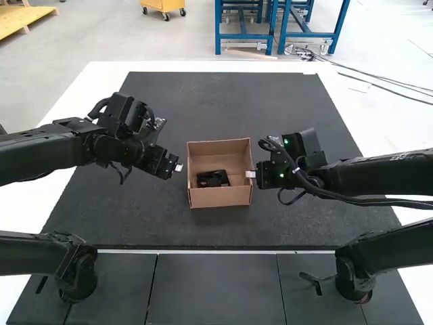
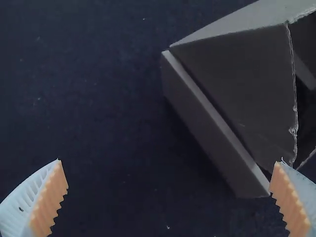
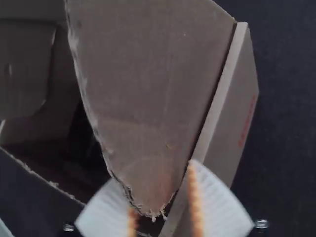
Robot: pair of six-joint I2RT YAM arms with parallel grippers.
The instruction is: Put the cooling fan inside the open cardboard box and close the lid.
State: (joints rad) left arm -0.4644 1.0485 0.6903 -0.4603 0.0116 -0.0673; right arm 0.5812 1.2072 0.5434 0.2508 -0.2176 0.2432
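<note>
Because the right gripper point(image 1: 250, 175) has only the ragged tip of the right flap point(image 3: 148, 98) between its still-open fingers, the main hazard is a lost or torn grip. The cardboard edge there is already frayed, and a pull at an angle to the fold line could rip it or let it slide out from between the orange pads point(image 3: 194, 197). A second hazard is displacement of the cardboard box point(image 1: 220, 196): it looks light, sits loose on the black mat point(image 1: 203, 101), and nothing braces it, so a folding force applied on one side could drag or tip it. The left gripper point(image 1: 176, 167) hangs just beside the box's left wall with its fingers spread wide, holding nothing. The left flap point(image 2: 237, 94) lies close to one finger, and contact cannot be confirmed. If the two flaps are folded out of sequence, one may jam under the other. The cooling fan point(image 1: 213, 179) is already inside the box, low on the floor toward the front wall and well below the rim, so it should not obstruct closure. It appears to lie flat, its long axis running left to right, roughly parallel to the front wall; which way its face points cannot be determined.
</note>
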